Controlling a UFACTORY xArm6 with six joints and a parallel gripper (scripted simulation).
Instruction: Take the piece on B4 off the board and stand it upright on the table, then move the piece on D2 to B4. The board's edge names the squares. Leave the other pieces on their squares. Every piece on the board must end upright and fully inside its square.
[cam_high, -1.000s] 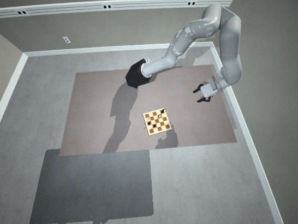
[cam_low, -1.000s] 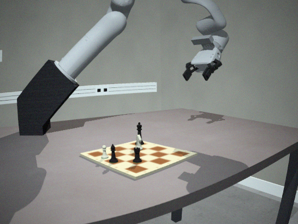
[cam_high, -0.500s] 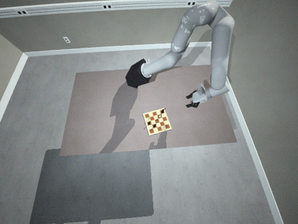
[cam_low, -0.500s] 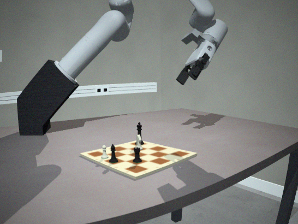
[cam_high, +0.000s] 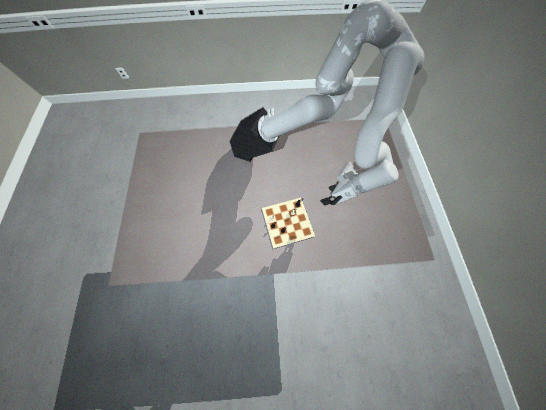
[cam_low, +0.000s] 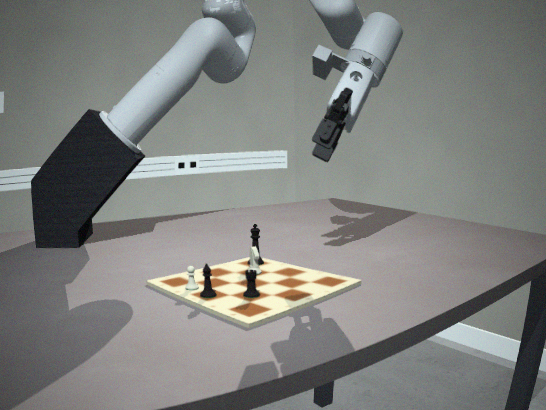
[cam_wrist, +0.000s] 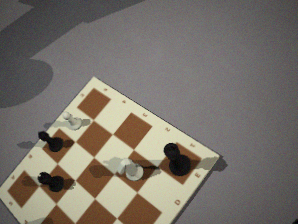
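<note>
The small chessboard (cam_high: 288, 225) lies on the table and also shows in the exterior view (cam_low: 252, 290) and in the wrist view (cam_wrist: 110, 160). By the edge labels in the wrist view, the black piece (cam_wrist: 51, 182) stands upright on B4; it also shows in the exterior view (cam_low: 251, 283). The white knight (cam_wrist: 131, 169) stands upright on D2, also visible from the side (cam_low: 255, 256). My gripper (cam_low: 327, 135) (cam_high: 331, 196) is open and empty, high above the table, behind and to the right of the board. Its fingers do not show in the wrist view.
A black king (cam_wrist: 177, 160) stands on the board's corner square next to the knight. A black bishop (cam_low: 207, 281) and a white pawn (cam_low: 191, 278) stand at the board's left edge. The arm's black base (cam_low: 75, 185) stands at the far left of the table.
</note>
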